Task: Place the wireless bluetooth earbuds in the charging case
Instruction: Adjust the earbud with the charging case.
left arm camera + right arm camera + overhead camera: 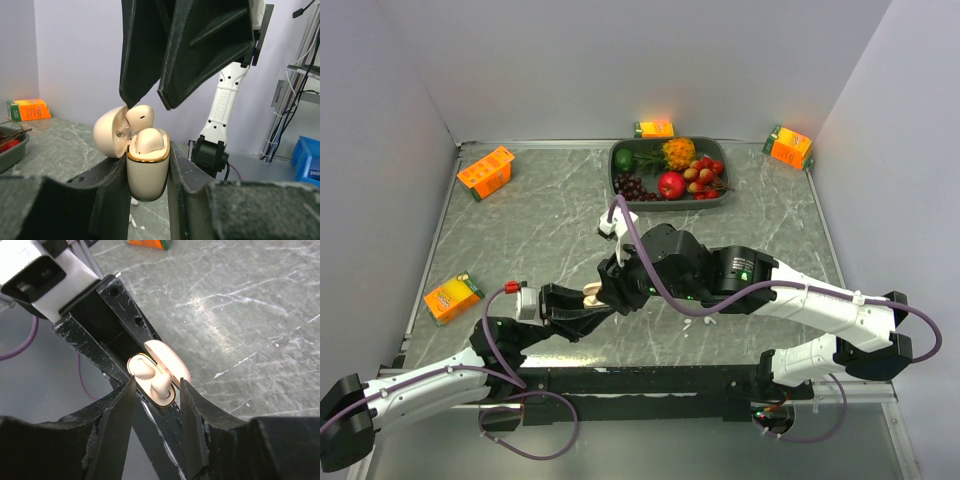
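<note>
Two robot arms meet above the middle of a grey marbled tabletop (550, 230). The left tool (592, 298) is clamped on the body of the cream-beige charging case (146, 180), one finger on each side. It holds the case upright and clear of the tabletop, so the mouth faces up toward the other arm. The lid (109, 132) hangs open to one side of the left tool, out of the way of the opening.

One earbud (149, 140) sits in its well at the case mouth. The second earbud (140, 116) is just above it, between the seated one and the lid, tilted and apparently not fully down.

The right tool (156, 385) hangs above, its fingers about half apart and straddling the case mouth. They appear to grip nothing, though one tip is at or very near the second earbud.

Room is tight. The lid and the left tool's fingers hem the mouth in at the sides, leaving only the way straight up free. Beyond the right tool, well apart, lies a fruit tray (616, 170). Orange juice cartons (485, 172) stand farther off, near the tabletop edges.
</note>
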You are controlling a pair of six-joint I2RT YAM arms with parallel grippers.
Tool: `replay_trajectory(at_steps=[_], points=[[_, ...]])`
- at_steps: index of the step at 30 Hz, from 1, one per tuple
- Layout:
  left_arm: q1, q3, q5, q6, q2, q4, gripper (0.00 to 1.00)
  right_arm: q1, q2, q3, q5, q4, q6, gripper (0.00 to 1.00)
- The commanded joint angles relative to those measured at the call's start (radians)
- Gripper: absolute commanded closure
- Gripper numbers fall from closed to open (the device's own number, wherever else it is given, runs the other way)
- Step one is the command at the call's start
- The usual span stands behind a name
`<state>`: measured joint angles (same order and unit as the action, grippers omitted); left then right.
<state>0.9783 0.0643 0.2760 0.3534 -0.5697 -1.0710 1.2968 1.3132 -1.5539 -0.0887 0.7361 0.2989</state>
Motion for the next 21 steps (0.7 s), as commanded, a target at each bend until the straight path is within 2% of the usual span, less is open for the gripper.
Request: replay_trajectory(at_steps=[1,6,21], points=[[0.000,0.043,0.037,-0.005,0.008,-0.040,0.99,-0.004,0.015,-0.054,-0.036,0.006,0.006,0.55],[-0.001,0.045,0.035,-0.007,0.011,-0.038,0.99,-0.004,0.017,-0.054,-0.020,0.009,0.003,0.59],[-0.001,0.051,0.025,-0.014,0.008,-0.029,0.99,-0.004,0.029,-0.066,0.014,0.043,-0.004,0.59]])
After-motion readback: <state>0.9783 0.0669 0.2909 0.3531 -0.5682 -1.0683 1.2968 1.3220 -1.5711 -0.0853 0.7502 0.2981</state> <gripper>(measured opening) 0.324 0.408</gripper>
